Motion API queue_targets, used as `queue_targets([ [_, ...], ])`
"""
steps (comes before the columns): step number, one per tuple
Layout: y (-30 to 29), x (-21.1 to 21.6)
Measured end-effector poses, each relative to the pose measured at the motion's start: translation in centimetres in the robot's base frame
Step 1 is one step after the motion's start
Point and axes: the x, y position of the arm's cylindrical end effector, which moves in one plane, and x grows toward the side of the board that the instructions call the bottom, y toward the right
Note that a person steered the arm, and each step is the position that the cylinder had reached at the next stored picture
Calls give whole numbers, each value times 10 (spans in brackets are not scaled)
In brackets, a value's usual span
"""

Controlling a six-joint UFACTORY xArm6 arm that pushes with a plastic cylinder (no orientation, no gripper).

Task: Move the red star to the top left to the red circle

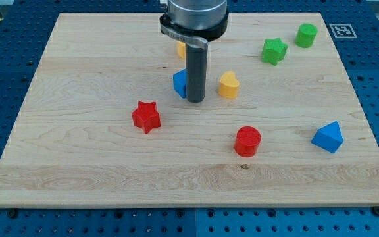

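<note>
Arm comes straight down from view's top, rod upright. No jaws here, just rod; my tip (196, 101) rests on counter (77, 59), touching or just beside blue block (179, 83), shape partly hidden. Red star (146, 116) lies left and below tip, apart from it. Red circle (247, 141) sits right of star, lower. Yellow heart (228, 85) right of tip.

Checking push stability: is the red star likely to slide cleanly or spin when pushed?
The red star sits flat and low, so it probably slides without tipping. Its points may make it spin under an off-centre push. My tip is apart from it.
</note>
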Motion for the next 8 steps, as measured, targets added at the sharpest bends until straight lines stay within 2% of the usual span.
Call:
queue_targets([
  [1, -3, -13],
  [2, -3, -8],
  [3, -20, 19],
  [5, -164, 13],
  [6, -177, 41],
  [7, -172, 42],
  [8, -121, 42],
])
